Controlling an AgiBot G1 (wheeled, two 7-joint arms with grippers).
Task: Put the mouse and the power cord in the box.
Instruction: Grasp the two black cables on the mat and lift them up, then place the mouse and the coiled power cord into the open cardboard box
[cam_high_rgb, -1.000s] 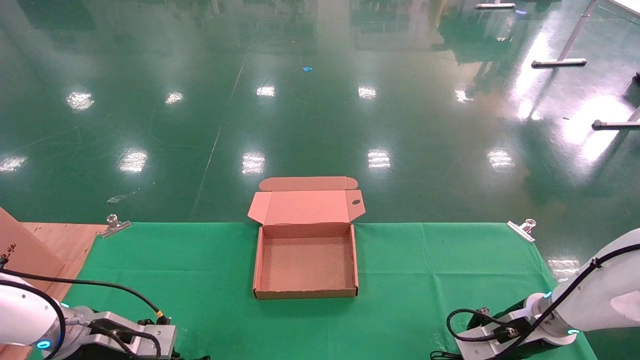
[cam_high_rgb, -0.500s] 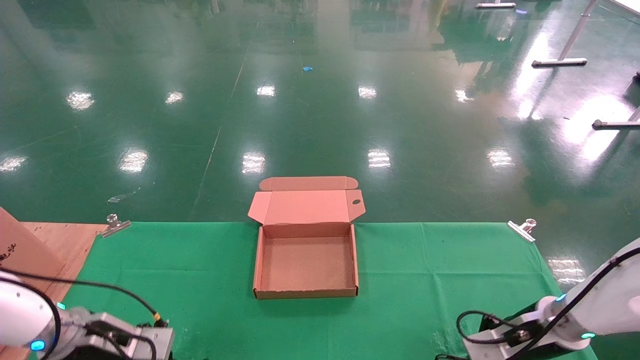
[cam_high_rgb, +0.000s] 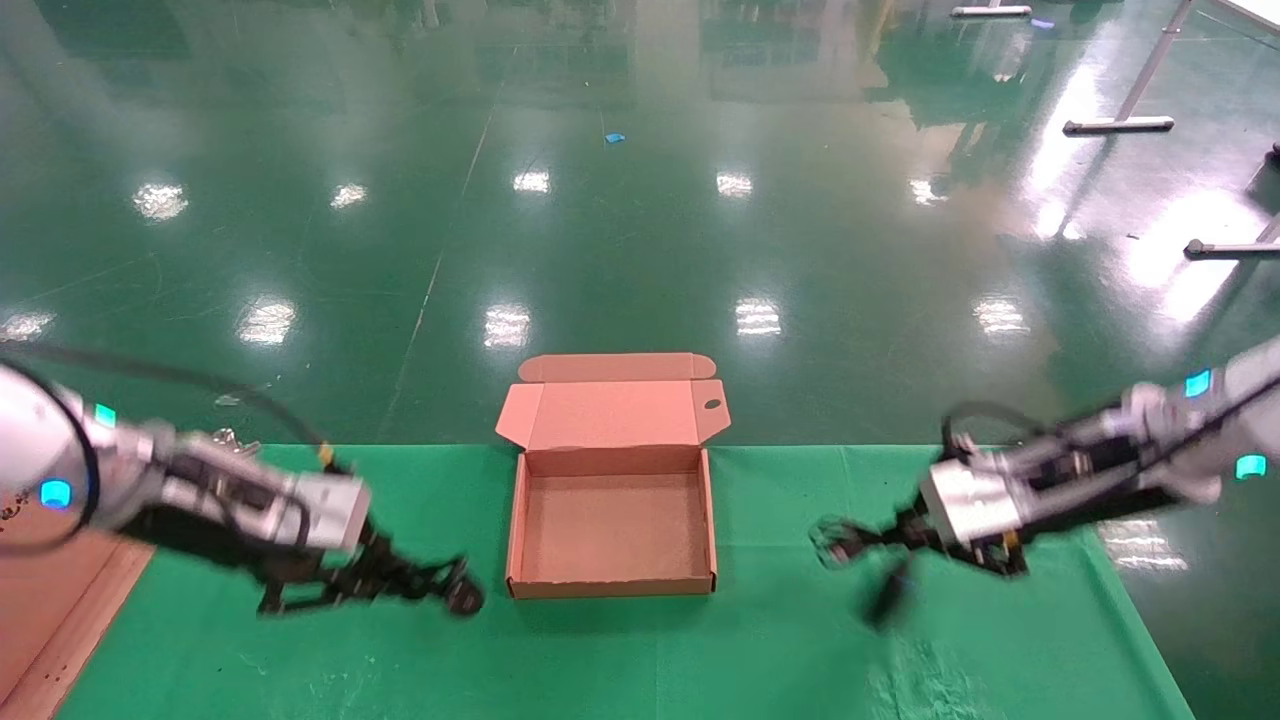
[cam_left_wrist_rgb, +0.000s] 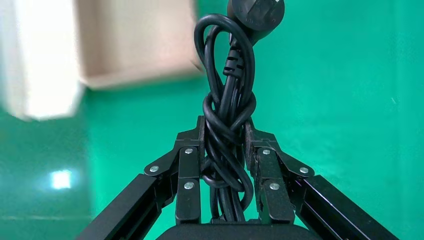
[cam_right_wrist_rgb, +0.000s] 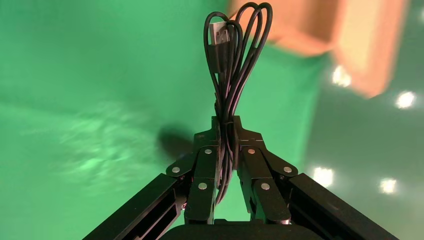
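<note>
Head view, box (cam_high_rgb: 612, 588): open brown cardboard mailer on the green cloth (cam_high_rgb: 800, 650), its flap lid (cam_high_rgb: 610, 412) folded back off the far side, its inside bare cardboard.
Head view, left gripper (cam_high_rgb: 415, 582): well above the cloth just to the left of the box's near left corner, reaching toward the box.
Head view, power cord (cam_high_rgb: 452, 592): a dark bundle at the left gripper's tips, its end just beside the box's near left corner and outside the box.
Head view, right gripper (cam_high_rgb: 868, 536): above the cloth well to the right of the box, pointing toward the box.
Head view, thin black cable (cam_high_rgb: 832, 540): looped at the right gripper's tips, outside the box.
Head view, dark shape (cam_high_rgb: 885, 600): hanging below the right gripper, right of the box, too smeared to identify.
Left wrist view, left gripper (cam_left_wrist_rgb: 227, 135): fingers (cam_left_wrist_rgb: 189, 165) closed tight on the coiled power cord (cam_left_wrist_rgb: 227, 100), whose plug (cam_left_wrist_rgb: 256, 12) sticks out past the tips; the box (cam_left_wrist_rgb: 135, 45) lies beyond, blurred.
Right wrist view, right gripper (cam_right_wrist_rgb: 226, 125): fingers (cam_right_wrist_rgb: 202, 175) pinched on the thin black cable (cam_right_wrist_rgb: 235, 60), whose loops and flat plug (cam_right_wrist_rgb: 220, 35) stand out past the tips; the box (cam_right_wrist_rgb: 320, 25) lies beyond, blurred.
</note>
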